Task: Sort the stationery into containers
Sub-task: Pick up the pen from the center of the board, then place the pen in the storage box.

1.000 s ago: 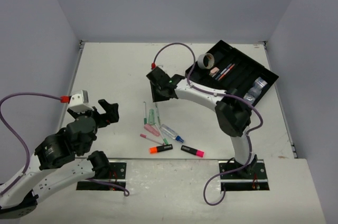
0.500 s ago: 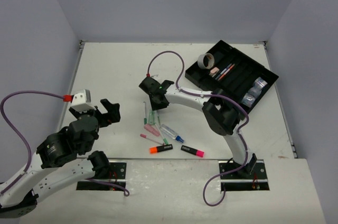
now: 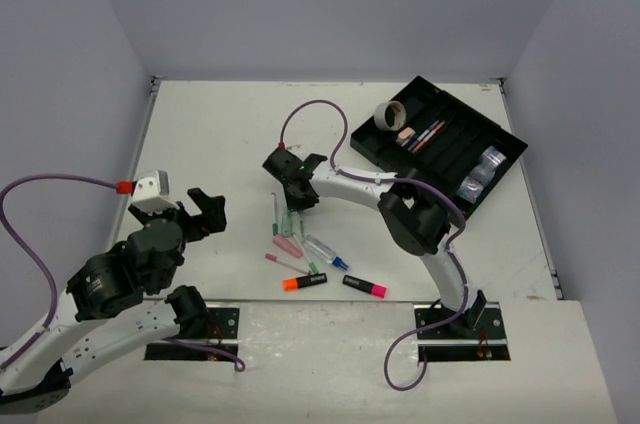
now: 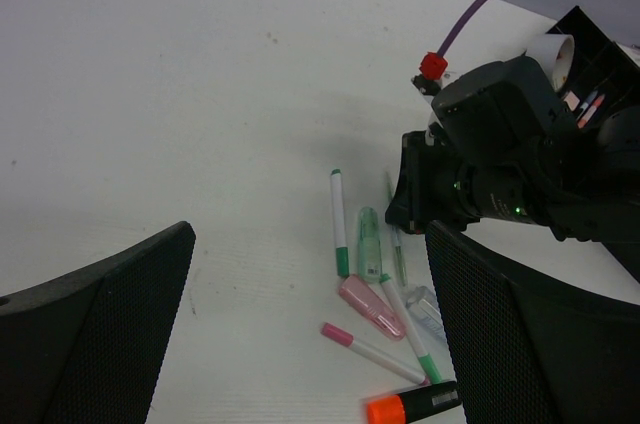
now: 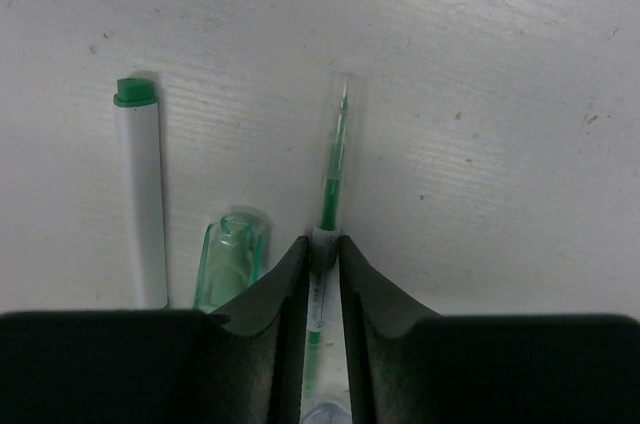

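Loose stationery lies in the middle of the table. My right gripper (image 3: pixel 293 188) is down at the pile's far end, and its jaws (image 5: pixel 322 244) are shut on a thin green pen (image 5: pixel 335 159) that lies flat, pinched at its grey collar. A white pen with a green cap (image 5: pixel 143 194) and a clear green case (image 5: pixel 230 252) lie just left of it. My left gripper (image 3: pixel 202 210) hovers open to the left of the pile, nothing between its fingers (image 4: pixel 110 314). The black divided tray (image 3: pixel 455 144) stands at the far right, holding a grey tape ring (image 3: pixel 388 116), a pink eraser (image 3: pixel 405 133), pens (image 3: pixel 428 134) and shiny cubes (image 3: pixel 482 169).
Nearer the arms lie a pink case (image 4: pixel 370 306), a pink-capped white pen (image 4: pixel 372 352), an orange-ended black highlighter (image 3: pixel 304 282), a pink-ended black highlighter (image 3: pixel 365 286) and a clear blue-tipped item (image 3: pixel 326 252). Grey walls enclose the table on three sides.
My right gripper swung left and down onto the pile's far end and its jaws closed in on the green pen. The left arm has barely moved.
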